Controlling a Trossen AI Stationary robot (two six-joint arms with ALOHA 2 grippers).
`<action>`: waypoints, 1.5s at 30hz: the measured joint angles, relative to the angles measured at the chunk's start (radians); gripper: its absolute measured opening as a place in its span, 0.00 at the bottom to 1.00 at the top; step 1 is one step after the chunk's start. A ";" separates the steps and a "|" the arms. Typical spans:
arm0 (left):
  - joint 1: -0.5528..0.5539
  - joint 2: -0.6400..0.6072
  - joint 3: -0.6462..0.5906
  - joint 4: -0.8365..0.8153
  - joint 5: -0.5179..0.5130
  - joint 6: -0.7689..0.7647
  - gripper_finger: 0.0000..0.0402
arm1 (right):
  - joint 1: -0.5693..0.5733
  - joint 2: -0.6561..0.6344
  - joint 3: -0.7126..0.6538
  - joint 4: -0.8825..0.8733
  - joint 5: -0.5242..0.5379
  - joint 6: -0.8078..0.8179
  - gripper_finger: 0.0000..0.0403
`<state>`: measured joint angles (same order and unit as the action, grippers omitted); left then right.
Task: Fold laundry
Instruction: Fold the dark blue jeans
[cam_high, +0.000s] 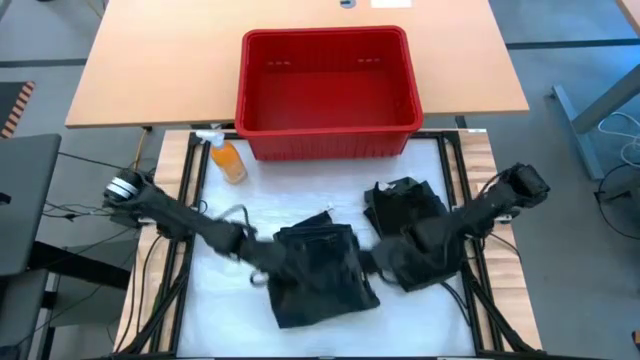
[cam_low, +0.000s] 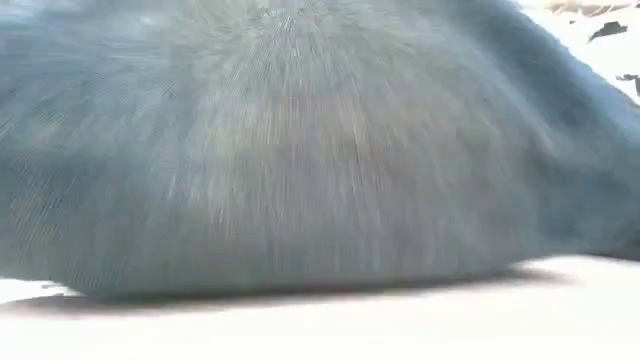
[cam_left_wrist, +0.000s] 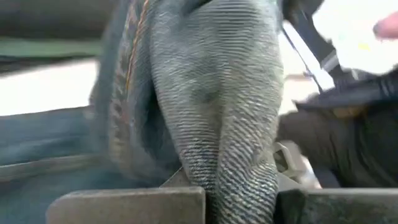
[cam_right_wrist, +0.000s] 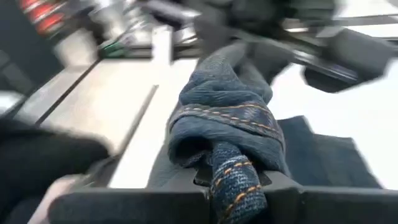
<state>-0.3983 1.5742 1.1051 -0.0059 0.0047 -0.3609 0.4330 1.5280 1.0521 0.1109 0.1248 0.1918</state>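
Both sets of fingers (cam_left_wrist: 239, 202) (cam_right_wrist: 236, 199) pinched shut on dark denim cloth (cam_high: 318, 265) over bench (cam_high: 230, 315); uneven pull could slip a fold or bunch it

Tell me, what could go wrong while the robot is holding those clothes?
Both hands pinch the same dark garment: the left hand on one side, the right hand on the other. If they pull apart too hard, an edge might slip out. The cloth could also drag over the folded dark pile and mess it up. The orange bottle lies near the left arm and might get bumped.
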 joint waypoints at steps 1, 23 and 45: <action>0.036 -0.039 -0.052 0.033 0.005 -0.001 0.02 | -0.040 -0.017 -0.023 0.007 0.001 0.003 0.11; 0.518 -0.048 -0.363 0.077 0.043 0.121 0.06 | -0.606 0.199 -0.284 0.257 -0.089 0.021 0.11; 0.458 -0.363 -0.171 -0.327 -0.228 0.244 0.41 | -0.568 0.038 -0.294 0.087 0.049 0.014 0.11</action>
<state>0.0595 1.2110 0.9338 -0.3325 -0.2230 -0.1168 -0.1349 1.5661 0.7582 0.1979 0.1738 0.2061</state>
